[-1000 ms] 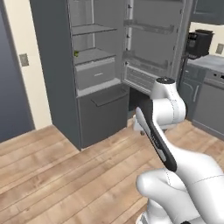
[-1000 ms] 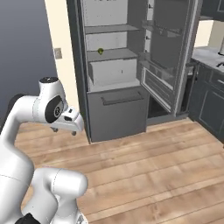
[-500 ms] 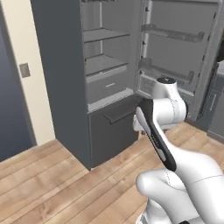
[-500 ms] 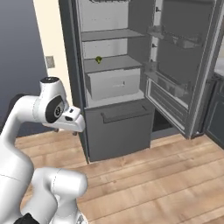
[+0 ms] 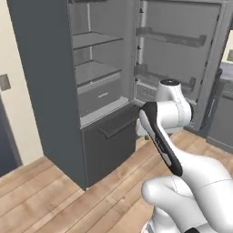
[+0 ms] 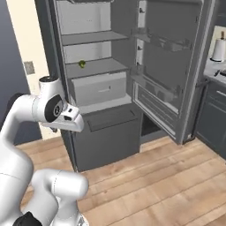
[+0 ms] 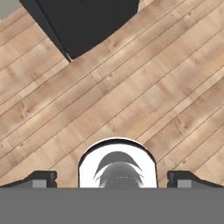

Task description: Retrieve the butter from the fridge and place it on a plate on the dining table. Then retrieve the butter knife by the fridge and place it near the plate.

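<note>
Facing the open fridge [image 6: 106, 132] w/ arm tucked; claw [image 7: 112, 179] points straight down at the wood floor [image 7: 144, 100], tips spread wide apart, nothing between them. Fridge's dark lower corner lies ahead of the claw, well apart. Door [image 5: 182, 50] swung fully aside so shelves are reachable. Can't spot butter; a small yellow-green item [image 6: 82, 64] sits on a mid shelf, high above the claw — prob. not it. Arm likely folded for driving up.
</note>
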